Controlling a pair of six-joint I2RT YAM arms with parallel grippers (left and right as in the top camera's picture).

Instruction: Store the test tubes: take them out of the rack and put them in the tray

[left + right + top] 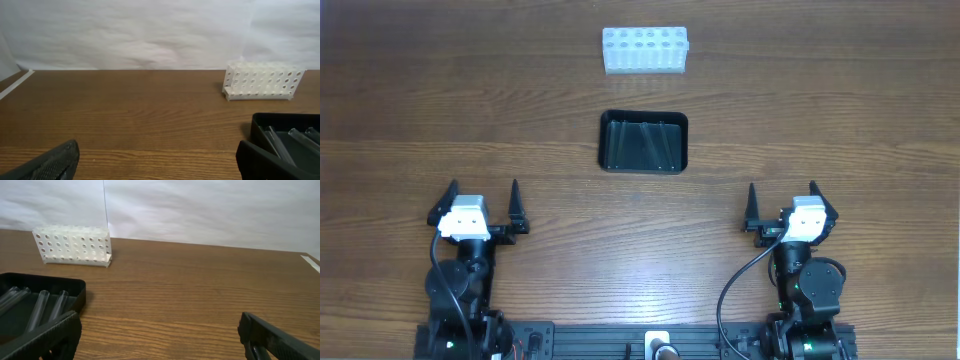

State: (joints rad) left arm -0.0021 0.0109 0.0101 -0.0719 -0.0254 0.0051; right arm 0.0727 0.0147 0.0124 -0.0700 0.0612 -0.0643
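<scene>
The black tray (642,170) sits on the wooden table (420,100), in the upper middle of the top view. The white rack (645,50) stands just above it in the frame, with a strip of bare wood between the two. Several clear test tubes (645,145) lie flat inside the tray, side by side, and from the right wrist view they are seen through the tray's open top (39,307). No tube is standing in the rack.

The left gripper (483,200) is in the lower left of the frame and the right gripper (782,200) is in the lower right, each close to its own base. Both have their two fingers (516,195) spread wide and they grasp nothing. The tray with the tubes lies well apart from both pairs of fingers, higher in the frame and about midway between them. The rack is farther away still.
</scene>
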